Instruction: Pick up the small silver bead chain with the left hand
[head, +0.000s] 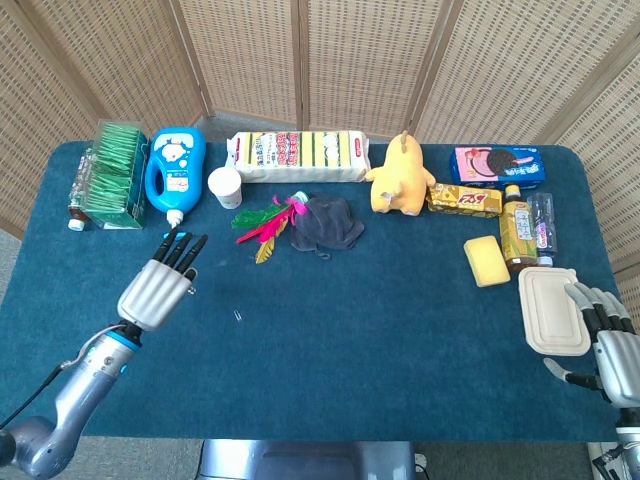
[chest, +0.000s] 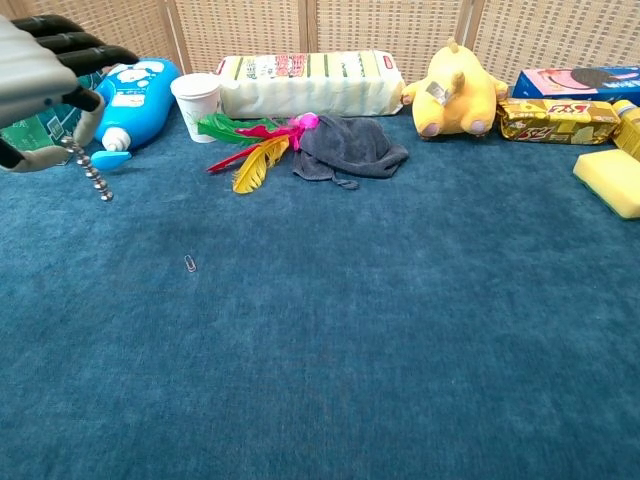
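Observation:
The small silver bead chain (chest: 90, 172) hangs in the air, pinched by my left hand (chest: 45, 85) at the upper left of the chest view, well above the blue cloth. In the head view my left hand (head: 163, 287) floats over the table's left half, fingers pointing away from me; only a tiny bit of the chain (head: 190, 290) shows at its right edge. My right hand (head: 608, 345) stays at the table's right front corner, fingers spread, holding nothing.
A small paper clip (chest: 190, 264) lies on the cloth below the left hand. Behind stand a blue bottle (head: 176, 168), white cup (head: 225, 186), green box (head: 112, 172), feathers (head: 262, 224), grey cloth (head: 325, 222) and yellow plush (head: 400, 178). A white lidded container (head: 551, 310) sits beside the right hand.

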